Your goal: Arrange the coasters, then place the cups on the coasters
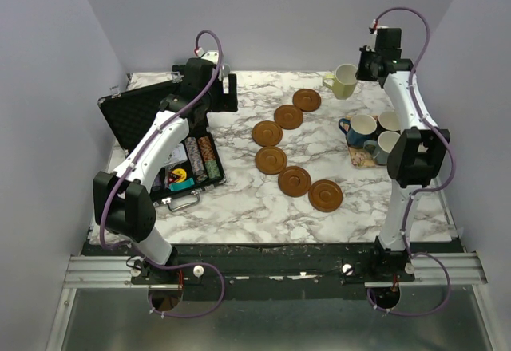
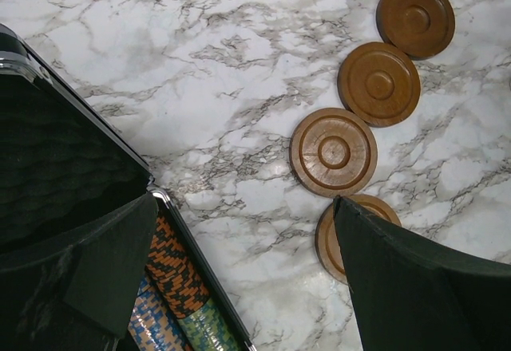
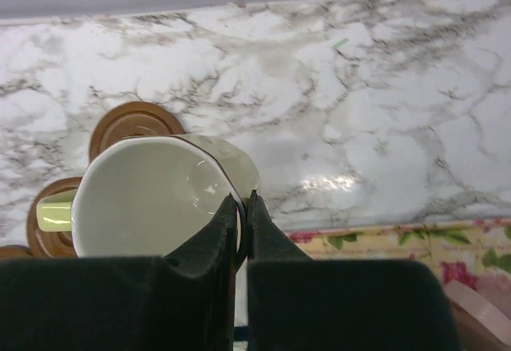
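right jaws: closed on the wall of the yellow-green mug (image 3: pixel 144 199) at its rim, one finger inside and one outside
yellow-green mug: upper right of the top view, tilted, just right of the topmost coaster; in the right wrist view its mouth faces the camera, the handle points to frame left, and it covers part of that coaster; can't tell whether they touch
left jaws: wide open with nothing between them, above the table (image 2: pixel 239 72) at the corner of the case (image 2: pixel 64 167)
coasters (image 1: pixel 288 116): six, in a bent line down the middle of the top view, from upper right to lower right and bowing left; neighbours close or just touching; none carries a mug
tray (image 1: pixel 357 158): floral, right of the coaster line, partly behind the right arm (image 1: pixel 411 155)
tray load: dark blue mug (image 1: pixel 361 130), grey mug (image 1: pixel 389 145), third mug (image 1: pixel 390 120) whose colour is unclear; anything further is hidden by the arm
case: open at frame left, lid laid back, rows of chips (image 1: pixel 204 158) inside
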Controlling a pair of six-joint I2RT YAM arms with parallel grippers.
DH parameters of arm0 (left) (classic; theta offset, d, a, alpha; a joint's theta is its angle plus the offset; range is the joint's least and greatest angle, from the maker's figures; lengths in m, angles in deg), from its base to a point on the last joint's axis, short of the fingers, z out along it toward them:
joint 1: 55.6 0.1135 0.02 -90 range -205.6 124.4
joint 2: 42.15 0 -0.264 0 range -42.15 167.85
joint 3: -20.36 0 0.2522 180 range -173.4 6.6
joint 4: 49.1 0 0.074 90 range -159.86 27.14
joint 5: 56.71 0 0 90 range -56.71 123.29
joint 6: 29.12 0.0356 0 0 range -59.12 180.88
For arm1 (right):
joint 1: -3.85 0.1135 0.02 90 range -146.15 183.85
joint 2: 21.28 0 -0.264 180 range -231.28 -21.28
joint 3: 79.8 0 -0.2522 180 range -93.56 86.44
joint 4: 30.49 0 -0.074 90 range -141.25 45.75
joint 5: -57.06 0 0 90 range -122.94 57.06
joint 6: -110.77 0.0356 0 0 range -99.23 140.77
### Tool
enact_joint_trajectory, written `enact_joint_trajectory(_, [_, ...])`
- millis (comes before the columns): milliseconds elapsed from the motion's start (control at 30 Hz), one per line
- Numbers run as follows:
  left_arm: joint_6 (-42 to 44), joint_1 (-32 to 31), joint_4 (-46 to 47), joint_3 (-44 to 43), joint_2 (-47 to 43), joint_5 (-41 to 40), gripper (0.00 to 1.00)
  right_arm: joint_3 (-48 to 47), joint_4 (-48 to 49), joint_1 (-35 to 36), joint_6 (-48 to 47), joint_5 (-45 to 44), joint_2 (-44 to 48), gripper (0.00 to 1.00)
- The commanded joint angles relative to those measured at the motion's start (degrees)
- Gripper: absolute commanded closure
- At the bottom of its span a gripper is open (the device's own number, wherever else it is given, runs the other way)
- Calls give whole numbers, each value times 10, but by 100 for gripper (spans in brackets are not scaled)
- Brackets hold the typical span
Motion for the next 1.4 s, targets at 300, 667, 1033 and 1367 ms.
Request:
enact_joint_trajectory(300, [1,7,52,-24,21,-21,1,-148,90,49,11,126,-108,99])
enact_joint_trajectory(667, [0,14,42,-54,50,-20,1,-228,52,79,5,77,-175,99])
enact_joint_trajectory(1033, [-3,16,33,-59,60,-16,1,-235,8,84,8,30,-186,99])
enact_joint_trajectory(1367, [-1,17,30,-61,66,-10,1,-235,1,85,13,38,-192,99])
